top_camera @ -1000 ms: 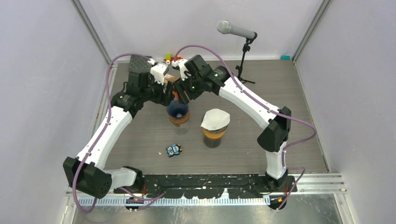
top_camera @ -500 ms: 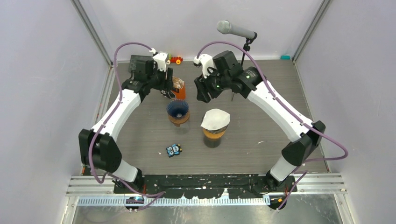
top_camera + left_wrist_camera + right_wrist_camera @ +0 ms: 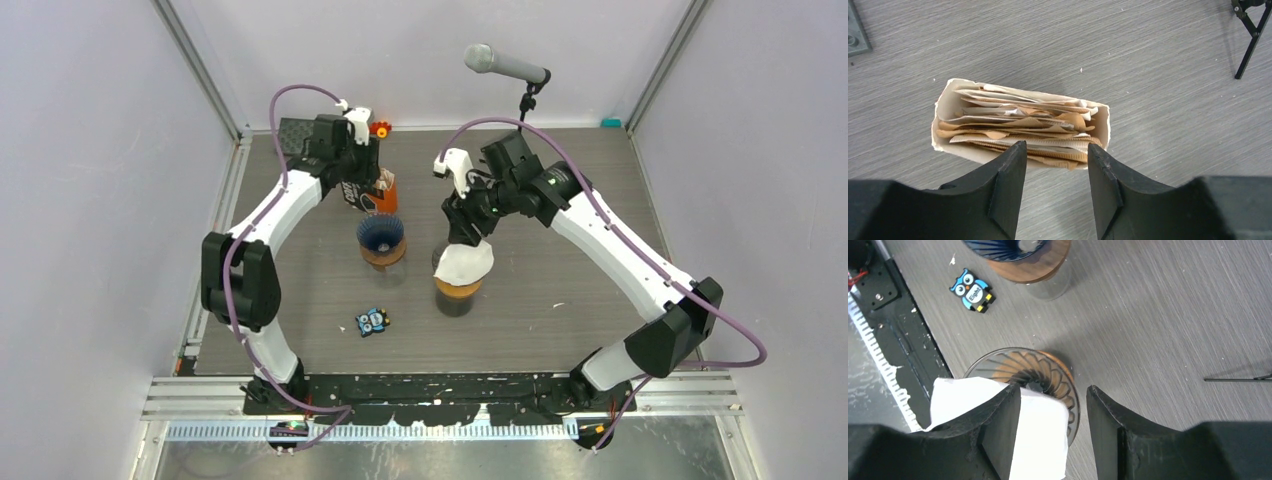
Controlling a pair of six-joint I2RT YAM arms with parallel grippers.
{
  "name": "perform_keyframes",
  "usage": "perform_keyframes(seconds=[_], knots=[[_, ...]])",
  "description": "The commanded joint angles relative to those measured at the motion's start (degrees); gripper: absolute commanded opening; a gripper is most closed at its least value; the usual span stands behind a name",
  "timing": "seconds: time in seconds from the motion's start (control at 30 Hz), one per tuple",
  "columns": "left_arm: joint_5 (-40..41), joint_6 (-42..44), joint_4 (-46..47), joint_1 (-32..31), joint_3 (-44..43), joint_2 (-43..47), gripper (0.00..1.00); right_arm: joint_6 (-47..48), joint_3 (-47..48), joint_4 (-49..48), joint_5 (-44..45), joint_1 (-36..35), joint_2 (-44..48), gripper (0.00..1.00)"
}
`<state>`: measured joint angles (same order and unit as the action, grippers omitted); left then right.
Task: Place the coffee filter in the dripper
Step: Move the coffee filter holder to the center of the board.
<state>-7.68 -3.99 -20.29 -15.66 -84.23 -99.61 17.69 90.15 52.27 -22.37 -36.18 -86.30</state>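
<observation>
one blue dripper [image 3: 381, 236] on grey wood-grain table [image 3: 560, 330], pale walls [image 3: 90, 200].

This is a robotics lab cell: plain pale walls [image 3: 90, 200] and aluminium posts [image 3: 200, 70] box in a grey counter [image 3: 560, 270]. A left arm [image 3: 275, 210] and a right arm [image 3: 610, 240] are bolted at its near edge. A microphone [image 3: 506, 65] stands behind.

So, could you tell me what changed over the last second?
The left gripper swung from above the blue dripper to the filter box; the right gripper moved over the white filter on the clear dripper. Neither holds anything. Drippers, box and owl toy stayed put.
</observation>
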Motion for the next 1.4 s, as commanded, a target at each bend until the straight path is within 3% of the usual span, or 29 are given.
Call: perform_keyframes(seconds=[0.0,0.4,0.73,1.2,1.37], knots=[[-0.1,-2.3,3.3,0.3,-3.5,-1.9,0.48,4.5,-0.4,1.5,-4.4,-0.1,4.5,0.55],[1.4,-2.2,3.8,0.2,-4.1,-3.9,0.32,5.3,-0.1,2.7,-3.7,0.1,4.0,0.54],[1.4,-0.8,3.6,1.1,-4.3,-2.4,0.00,4.9,2.4,4.0,-4.1,0.3,3.4,0.54],[1.4,0.2,3.0,4.6,-1.9,1.7,0.00,4.2,5.0,4.8,-3.0,0.2,2.9,0.54],[2.9,-0.5,2.9,5.1,-0.8,1.9,0.21,4.2,5.4,4.9,-3.0,0.2,2.2,0.54]])
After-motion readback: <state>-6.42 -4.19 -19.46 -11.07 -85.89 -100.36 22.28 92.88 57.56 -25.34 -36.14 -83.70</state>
